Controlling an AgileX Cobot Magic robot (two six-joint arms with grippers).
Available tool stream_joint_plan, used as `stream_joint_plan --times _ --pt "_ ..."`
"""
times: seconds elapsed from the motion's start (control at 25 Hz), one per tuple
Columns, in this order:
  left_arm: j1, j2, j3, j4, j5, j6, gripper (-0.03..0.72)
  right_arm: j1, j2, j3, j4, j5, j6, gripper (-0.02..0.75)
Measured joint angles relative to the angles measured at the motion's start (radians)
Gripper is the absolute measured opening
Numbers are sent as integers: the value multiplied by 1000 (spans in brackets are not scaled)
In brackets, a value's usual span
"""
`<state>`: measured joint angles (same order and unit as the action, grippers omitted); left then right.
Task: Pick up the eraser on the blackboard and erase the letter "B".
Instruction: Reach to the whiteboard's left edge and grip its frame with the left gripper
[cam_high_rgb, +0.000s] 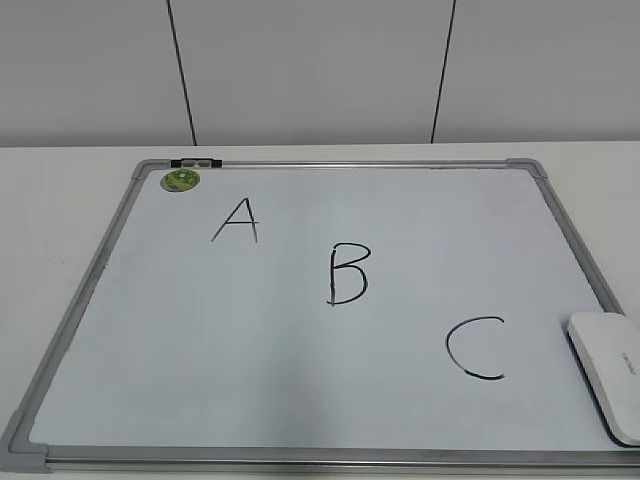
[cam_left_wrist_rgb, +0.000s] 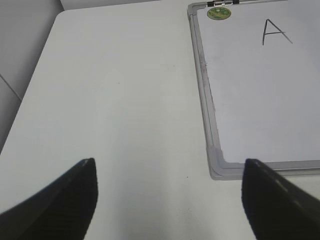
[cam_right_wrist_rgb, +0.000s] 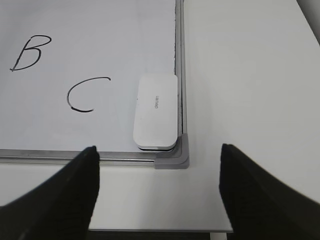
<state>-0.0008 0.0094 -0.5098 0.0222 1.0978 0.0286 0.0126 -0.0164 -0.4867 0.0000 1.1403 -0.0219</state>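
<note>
The blackboard (cam_high_rgb: 300, 400) is a white board with a silver frame lying flat on the table. The black letter "B" (cam_high_rgb: 348, 273) is in its middle, between "A" (cam_high_rgb: 236, 220) and "C" (cam_high_rgb: 476, 347). The white eraser (cam_high_rgb: 608, 374) lies on the board's near right corner; it also shows in the right wrist view (cam_right_wrist_rgb: 156, 111), beside "C" (cam_right_wrist_rgb: 86, 94) and "B" (cam_right_wrist_rgb: 30, 53). My right gripper (cam_right_wrist_rgb: 158, 187) is open and empty, above the table just short of that corner. My left gripper (cam_left_wrist_rgb: 169, 197) is open and empty, above the bare table left of the board (cam_left_wrist_rgb: 260, 115). Neither gripper shows in the exterior view.
A small round green sticker (cam_high_rgb: 181, 180) sits at the board's far left corner beside a black clip (cam_high_rgb: 196, 162). The white table (cam_left_wrist_rgb: 110, 100) extends left of the board and right of it (cam_right_wrist_rgb: 250, 75). Its front edge (cam_right_wrist_rgb: 165, 231) is close below the right gripper.
</note>
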Motion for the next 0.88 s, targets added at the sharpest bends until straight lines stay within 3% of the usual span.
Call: stream_joint_plan --times 0.88 --pt "0 5 0 4 0 0 662 0 0 0 0 0 0 554"
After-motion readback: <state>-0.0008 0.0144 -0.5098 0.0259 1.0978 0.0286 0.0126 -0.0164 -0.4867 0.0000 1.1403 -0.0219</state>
